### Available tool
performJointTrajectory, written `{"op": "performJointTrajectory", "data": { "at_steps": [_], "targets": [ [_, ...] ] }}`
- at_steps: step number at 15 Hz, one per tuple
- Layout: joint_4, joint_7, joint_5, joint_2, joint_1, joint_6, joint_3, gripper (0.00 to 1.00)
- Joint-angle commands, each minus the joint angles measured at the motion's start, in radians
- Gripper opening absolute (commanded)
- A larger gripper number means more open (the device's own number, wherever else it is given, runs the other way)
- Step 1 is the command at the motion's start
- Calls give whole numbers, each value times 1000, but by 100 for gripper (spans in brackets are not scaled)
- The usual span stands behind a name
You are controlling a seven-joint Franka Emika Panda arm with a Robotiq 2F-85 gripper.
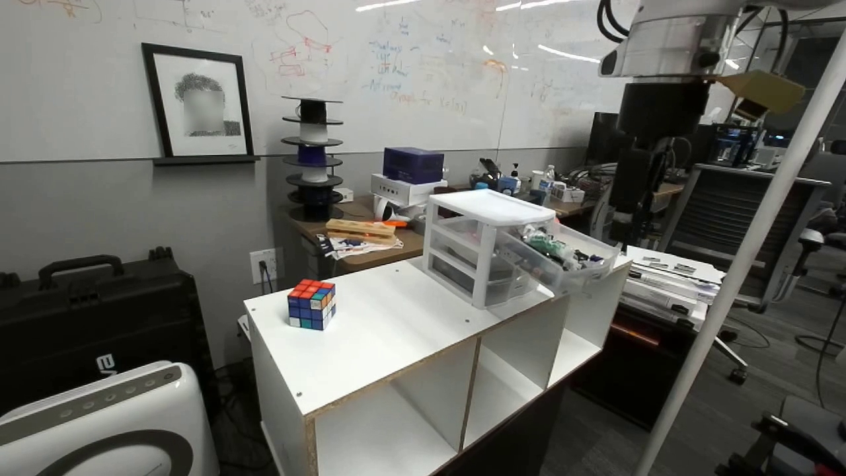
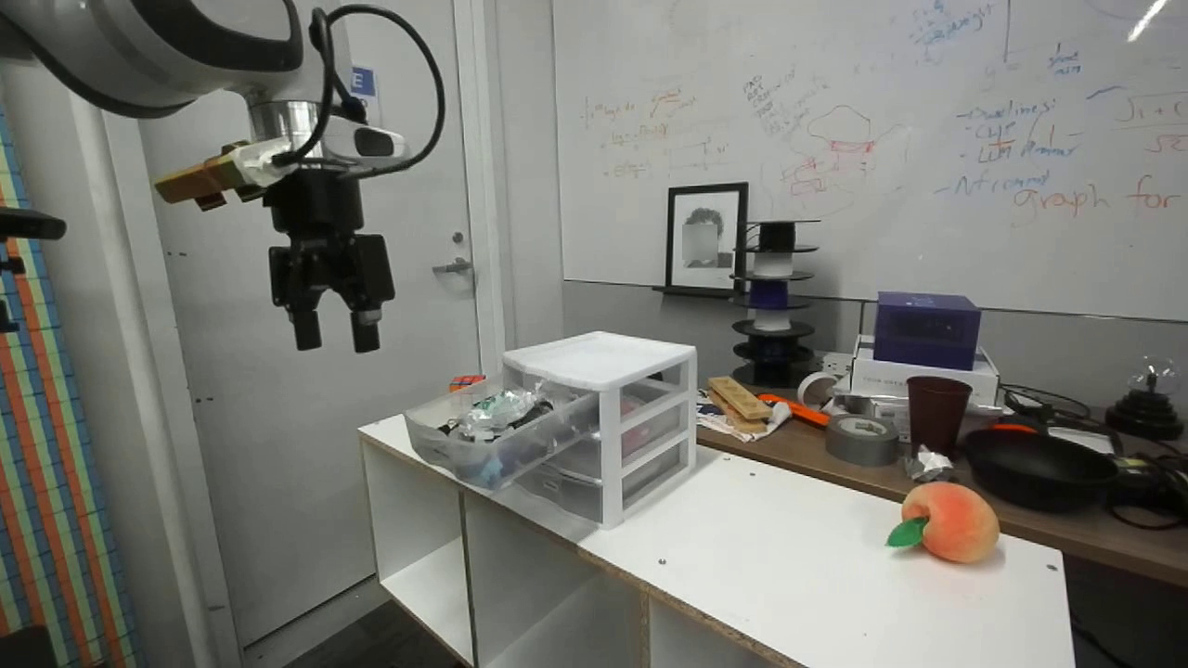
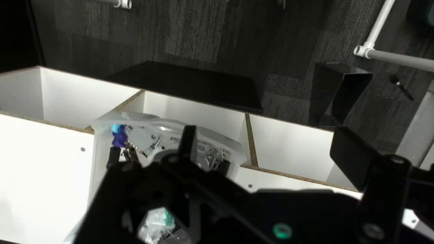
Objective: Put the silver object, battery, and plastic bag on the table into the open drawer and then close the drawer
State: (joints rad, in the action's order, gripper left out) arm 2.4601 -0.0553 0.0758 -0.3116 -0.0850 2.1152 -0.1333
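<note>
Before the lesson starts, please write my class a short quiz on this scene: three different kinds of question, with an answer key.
1. True or false: the translucent drawer is pulled out and contains a plastic bag.
2. Choose one. The gripper is: A) clutching a Rubik's cube; B) open and holding nothing; C) clamped on a frying pan.
3. Fill in the blank: the peach on the white tabletop has a ... leaf.

Key: 1. True. 2. B. 3. Green.

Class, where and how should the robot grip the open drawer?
Probably by straddling the rim of the drawer front from above: that wall projects past the edge of the white tabletop, its narrow top lies exposed, and the open tool hangs pointing down.
</note>
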Motion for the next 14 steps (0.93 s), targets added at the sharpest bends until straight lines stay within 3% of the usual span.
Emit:
{"op": "performJointTrajectory", "data": {
  "at_steps": [1,7,14],
  "targets": [
    [128,-120,36,-91,7,45,-18,100],
    [259,-186,52,-125,38,138,7,100],
    [289,-34,67,-47,96,302,101,100]
  ]
}}
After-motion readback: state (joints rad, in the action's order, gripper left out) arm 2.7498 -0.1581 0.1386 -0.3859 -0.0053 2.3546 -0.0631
